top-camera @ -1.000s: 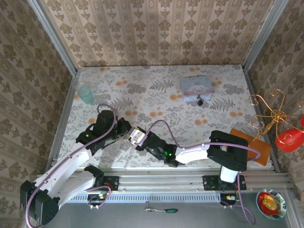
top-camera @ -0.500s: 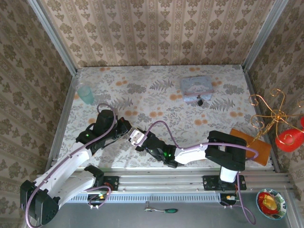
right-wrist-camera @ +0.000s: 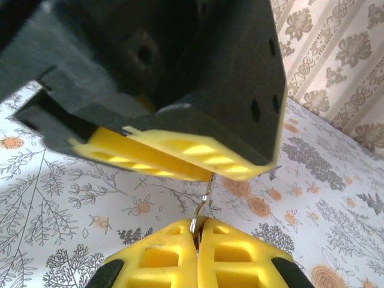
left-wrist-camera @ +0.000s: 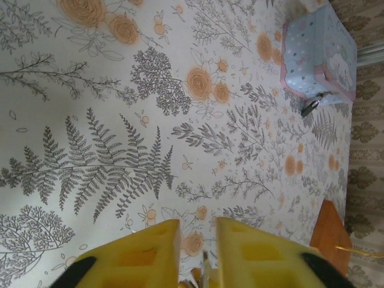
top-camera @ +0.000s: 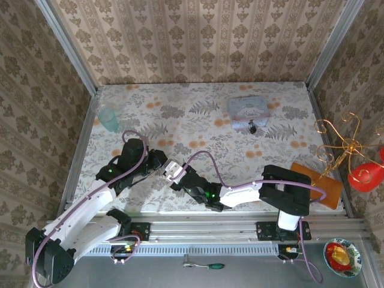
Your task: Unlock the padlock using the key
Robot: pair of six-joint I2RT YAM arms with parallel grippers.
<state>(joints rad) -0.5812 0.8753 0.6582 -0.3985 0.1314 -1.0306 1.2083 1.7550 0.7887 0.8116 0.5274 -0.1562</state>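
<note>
Low over the near-left part of the table my two grippers meet tip to tip. My right gripper (right-wrist-camera: 197,237) is shut on a thin silvery key (right-wrist-camera: 202,207), whose other end reaches up between the left gripper's yellow fingers (right-wrist-camera: 180,157). In the left wrist view my left gripper (left-wrist-camera: 198,240) stands open, and the key (left-wrist-camera: 206,269) is a thin sliver in the gap. In the top view the left gripper (top-camera: 162,167) and right gripper (top-camera: 174,171) touch. The tiny dark padlock (top-camera: 252,128) (left-wrist-camera: 310,108) lies far off against the pale blue box (top-camera: 247,109) (left-wrist-camera: 318,51).
A clear teal cup (top-camera: 108,118) stands at the far left. A wooden board (top-camera: 318,183) lies at the right edge beside a gold wire stand (top-camera: 342,144). Patterned walls close in the flowered table (top-camera: 198,132) on three sides.
The left gripper's jaws have parted from shut. The right gripper's jaws have closed on the key, and the right gripper has shifted slightly left toward the left one.
</note>
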